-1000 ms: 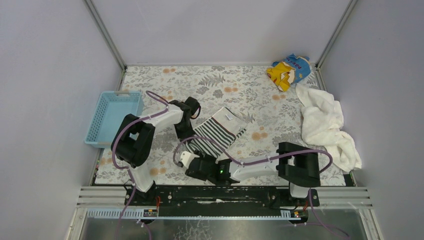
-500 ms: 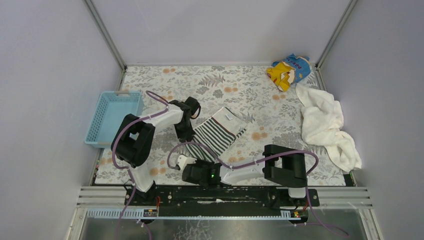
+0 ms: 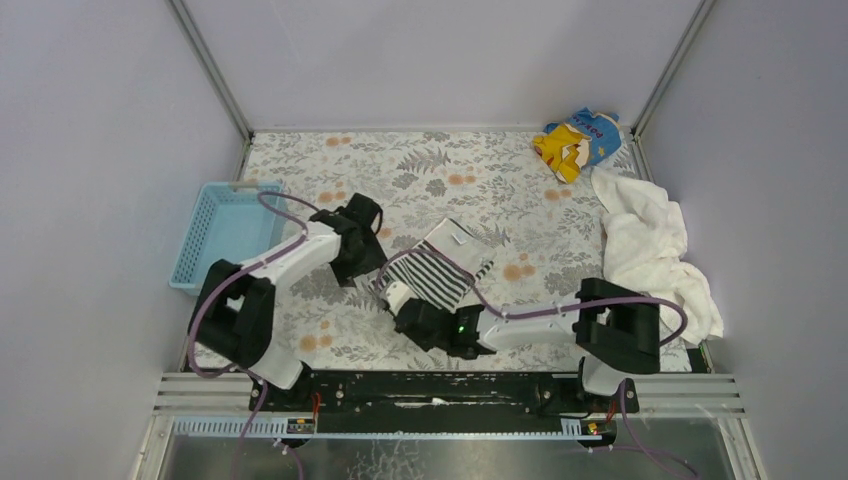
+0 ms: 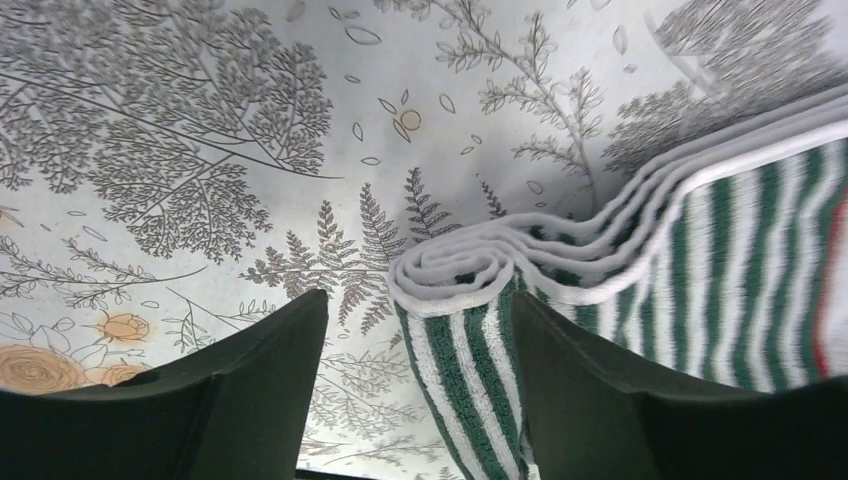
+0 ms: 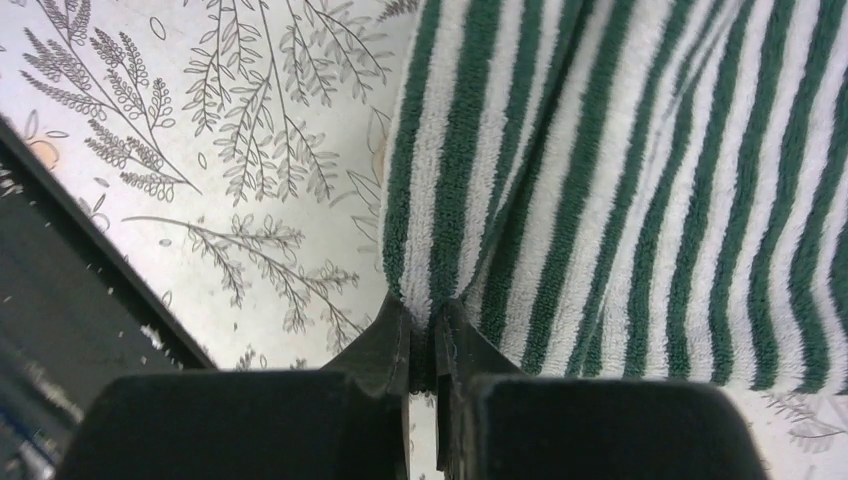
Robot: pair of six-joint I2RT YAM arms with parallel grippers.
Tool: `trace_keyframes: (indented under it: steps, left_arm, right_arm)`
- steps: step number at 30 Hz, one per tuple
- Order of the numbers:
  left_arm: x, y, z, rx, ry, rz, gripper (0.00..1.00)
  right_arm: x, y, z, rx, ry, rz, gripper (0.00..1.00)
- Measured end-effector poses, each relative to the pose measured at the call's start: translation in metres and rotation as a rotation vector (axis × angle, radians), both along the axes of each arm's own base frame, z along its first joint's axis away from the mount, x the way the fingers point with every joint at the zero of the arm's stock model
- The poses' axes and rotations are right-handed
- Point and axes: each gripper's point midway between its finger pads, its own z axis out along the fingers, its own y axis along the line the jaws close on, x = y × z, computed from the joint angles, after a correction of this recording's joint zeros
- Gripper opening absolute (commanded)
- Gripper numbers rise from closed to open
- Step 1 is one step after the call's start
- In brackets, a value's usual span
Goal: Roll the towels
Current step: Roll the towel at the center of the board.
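Note:
The striped towel point(image 3: 440, 270) lies mid-table, its near end curled into a loose roll point(image 4: 455, 280). My left gripper point(image 3: 368, 262) stands open at the towel's left edge. In the left wrist view the rolled end sits between the left gripper's point(image 4: 418, 305) spread fingers, close to the right finger point(image 4: 580, 380) and apart from the left one. My right gripper point(image 3: 400, 297) is at the near corner, shut on the striped towel's point(image 5: 620, 190) edge, which is pinched between its fingertips point(image 5: 392, 335). The large white towel point(image 3: 648, 250) lies crumpled at the right edge.
A blue basket point(image 3: 225, 232) stands at the table's left edge, beside the left arm. A yellow-and-blue printed cloth point(image 3: 577, 140) lies in the far right corner. The table point(image 3: 470, 170) has a floral cover, with walls on three sides.
The left gripper has opened and let go of the striped towel's rolled end, its arm swinging leftward. The right gripper has closed on the near edge and moved right and farther in.

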Motion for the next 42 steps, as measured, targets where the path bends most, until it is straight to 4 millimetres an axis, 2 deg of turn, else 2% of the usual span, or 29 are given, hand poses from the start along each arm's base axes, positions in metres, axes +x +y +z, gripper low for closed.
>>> trace_keyframes:
  steps: [4,7,17,21,31,38,42]
  left_arm:
    - [0.007,0.008,0.020,-0.053,-0.108,0.067,0.78]
    - [0.004,0.009,0.030,-0.093,-0.171,0.092,0.80]
    - [-0.021,-0.001,0.037,-0.242,-0.227,0.084,0.90]
    - [-0.025,-0.011,0.043,-0.320,-0.257,0.064,0.90]
    - [-0.031,-0.025,0.024,-0.400,-0.217,0.046,0.82]
    - [-0.029,-0.031,0.017,-0.432,-0.216,0.043,0.79]
    - [-0.024,-0.034,0.013,-0.438,-0.213,0.045,0.74]
  right_arm:
    - [0.001,-0.010,0.005,0.151,0.139,-0.037,0.00]
    - [0.002,-0.013,0.004,0.261,0.239,-0.063,0.00]
    - [0.011,-0.026,0.006,0.624,0.561,-0.189,0.01]
    - [0.015,-0.025,0.004,0.737,0.705,-0.240,0.01]
    - [0.020,-0.029,-0.006,0.997,1.031,-0.379,0.00]
    - [0.020,-0.028,-0.002,1.046,1.100,-0.417,0.00]
    - [0.020,-0.027,-0.002,1.043,1.116,-0.426,0.00]
